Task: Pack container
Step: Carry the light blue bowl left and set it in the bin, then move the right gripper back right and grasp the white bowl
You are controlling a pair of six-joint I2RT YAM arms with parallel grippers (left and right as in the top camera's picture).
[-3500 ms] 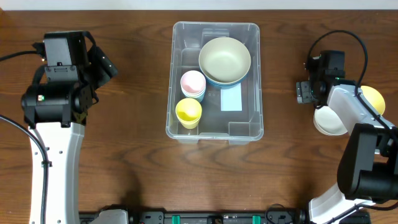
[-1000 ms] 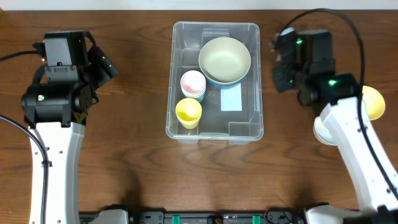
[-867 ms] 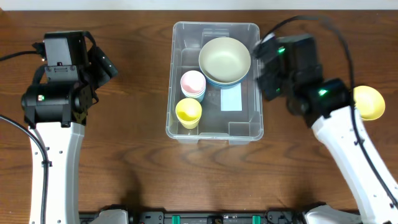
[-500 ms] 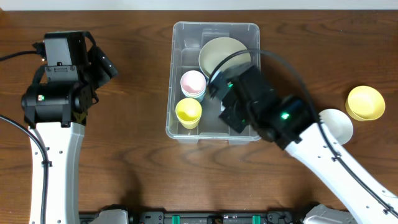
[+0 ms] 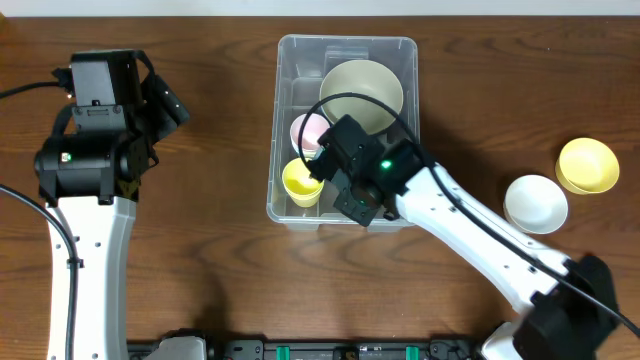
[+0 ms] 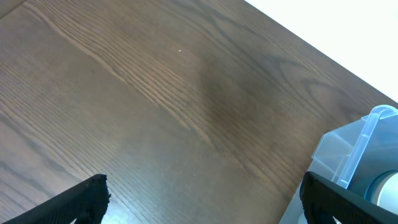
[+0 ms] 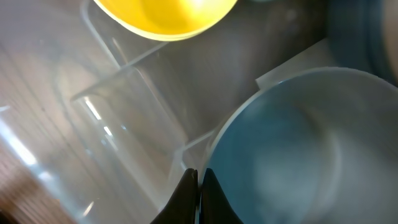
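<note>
The container (image 5: 345, 42) is a clear bin in the middle of the table, seen through its clear wall (image 7: 124, 106) in the right wrist view. It holds a large cream bowl (image 5: 365, 85), a pink cup (image 5: 303, 128) and a yellow cup (image 5: 299, 182). My right gripper (image 5: 330, 178) is down inside it, shut (image 7: 198, 177) on the rim of a pale blue bowl (image 7: 292, 143), with the yellow cup (image 7: 165, 15) just ahead. The arm hides that bowl from above. My left gripper (image 5: 165, 105) hangs open (image 6: 205, 208) over bare table at the left, the container's corner (image 6: 364, 143) at its right.
A white bowl (image 5: 535, 203) and a yellow bowl (image 5: 587, 165) sit on the table to the right of the container. The right arm stretches from the front right corner across to the bin.
The right arm has swung left from beside the container's right wall into the bin and lowered the pale blue bowl near the yellow cup. The left arm has not moved.
</note>
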